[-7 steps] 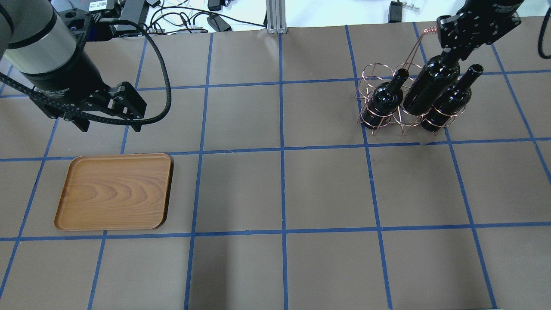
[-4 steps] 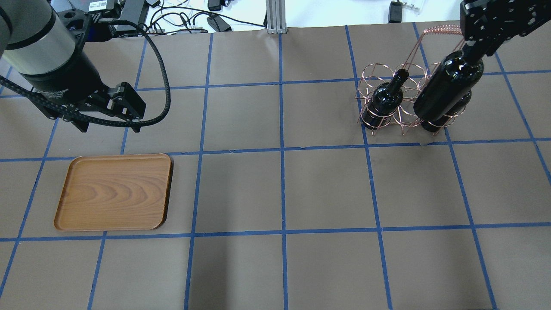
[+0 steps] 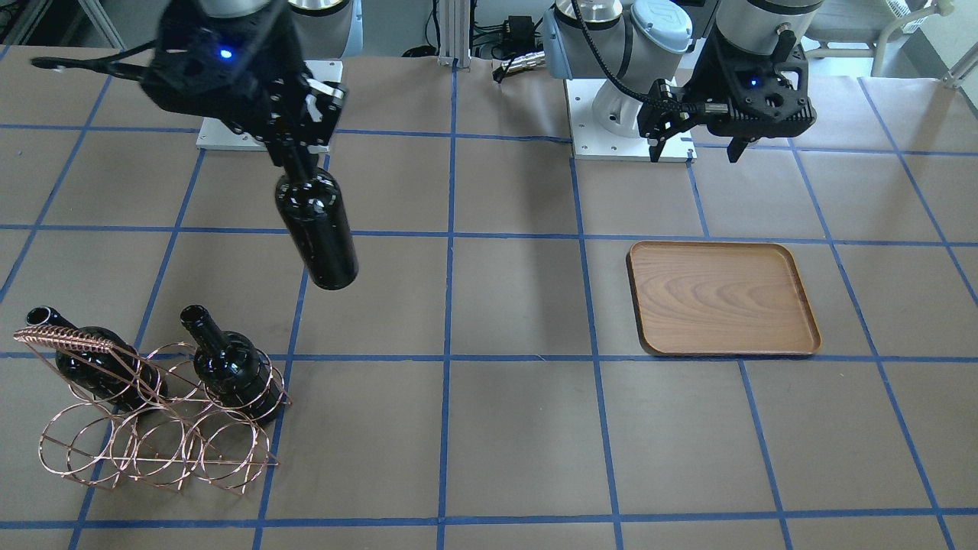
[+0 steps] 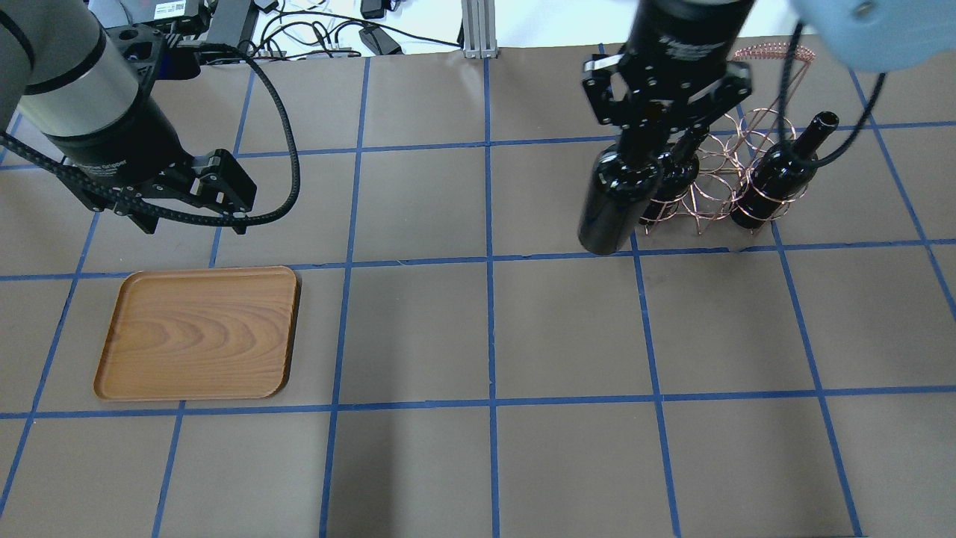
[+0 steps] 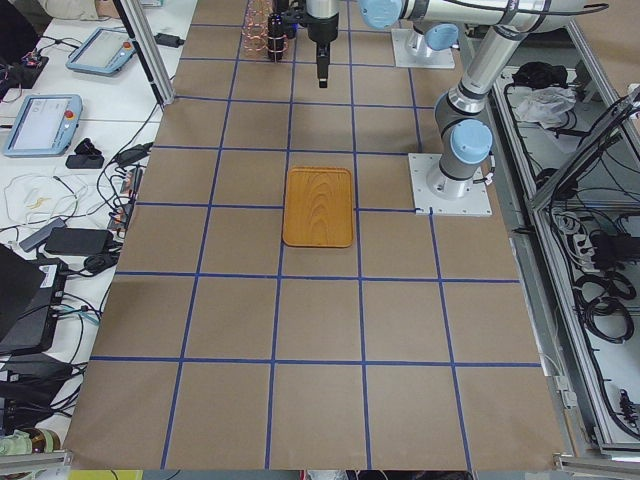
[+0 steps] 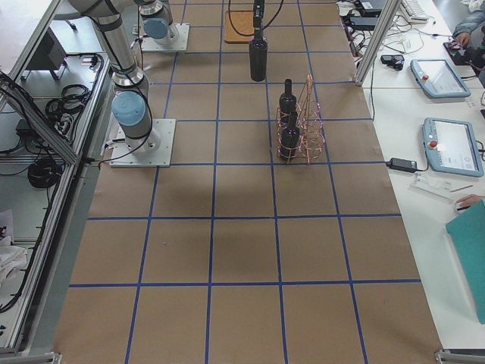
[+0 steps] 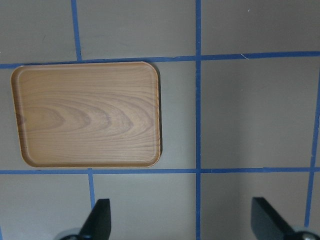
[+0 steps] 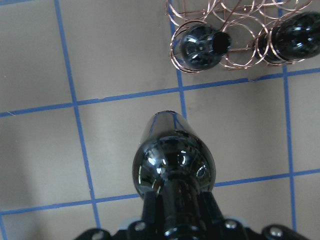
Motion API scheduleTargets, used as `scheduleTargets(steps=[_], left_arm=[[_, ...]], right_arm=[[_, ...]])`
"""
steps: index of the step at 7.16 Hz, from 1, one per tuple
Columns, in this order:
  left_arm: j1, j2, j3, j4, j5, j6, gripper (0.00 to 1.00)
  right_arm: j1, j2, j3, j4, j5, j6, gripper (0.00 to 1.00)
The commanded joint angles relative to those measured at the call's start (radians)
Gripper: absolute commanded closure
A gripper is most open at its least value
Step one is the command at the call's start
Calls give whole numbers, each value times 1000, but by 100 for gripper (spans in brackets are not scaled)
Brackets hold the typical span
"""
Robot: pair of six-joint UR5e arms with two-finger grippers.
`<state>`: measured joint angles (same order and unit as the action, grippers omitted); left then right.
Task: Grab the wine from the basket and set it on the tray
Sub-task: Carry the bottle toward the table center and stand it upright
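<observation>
My right gripper (image 4: 647, 133) is shut on the neck of a black wine bottle (image 4: 614, 205). It holds the bottle upright in the air, clear of the copper wire basket (image 4: 713, 196) and just left of it. In the front view the held bottle (image 3: 317, 229) hangs below the gripper (image 3: 294, 159). Two more bottles (image 3: 229, 368) (image 3: 92, 365) stand in the basket (image 3: 65, 337). The wooden tray (image 4: 198, 332) lies empty at the table's left. My left gripper (image 4: 192, 223) is open and empty, hovering just beyond the tray (image 7: 90, 115).
Blue tape lines grid the brown table. Cables and power bricks (image 4: 373, 37) lie past the far edge. A metal post (image 4: 478, 30) stands at the back middle. The basket's tall coiled handle (image 4: 773, 51) rises beside my right arm.
My right gripper has carried the bottle leftward, from over the basket's right side to just left of it. The left arm has hardly moved.
</observation>
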<state>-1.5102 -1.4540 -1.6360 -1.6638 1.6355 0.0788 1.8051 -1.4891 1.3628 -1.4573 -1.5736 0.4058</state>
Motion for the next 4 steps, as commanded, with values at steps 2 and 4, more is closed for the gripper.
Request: scheduleTargets(steps=[2, 4], left_arm=[[15, -8, 2, 25, 0, 2, 0], [38, -19, 4, 30, -5, 3, 0]], right_arm=[[245, 172, 12, -158, 0, 380, 92], [289, 208, 36, -219, 0, 430, 91]])
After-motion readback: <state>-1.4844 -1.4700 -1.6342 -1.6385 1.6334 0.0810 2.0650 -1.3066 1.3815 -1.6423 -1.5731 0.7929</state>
